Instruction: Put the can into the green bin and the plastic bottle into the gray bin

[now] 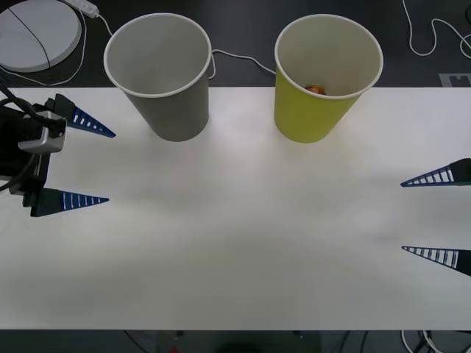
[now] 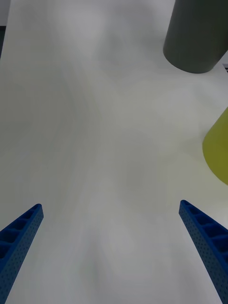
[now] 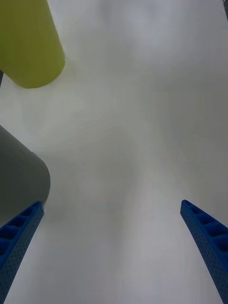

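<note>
- Bare white worktop (image 1: 243, 250) lies nearest, smooth and matte, with nothing resting on its near part.
- Left tool (image 1: 82, 162) and right tool (image 1: 434, 215) hover high at opposite edges, ribbed blue fingers spread apart, each holding nothing.
- Farther back stand the gray bin (image 1: 163, 73) and the green bin (image 1: 324, 77), tapered cups with thin white rims.
- An orange-gold speck inside the green bin looks like the can (image 1: 316, 89), so that half seems done.
- No plastic bottle is visible; I cannot tell whether the gray bin holds it.
</note>
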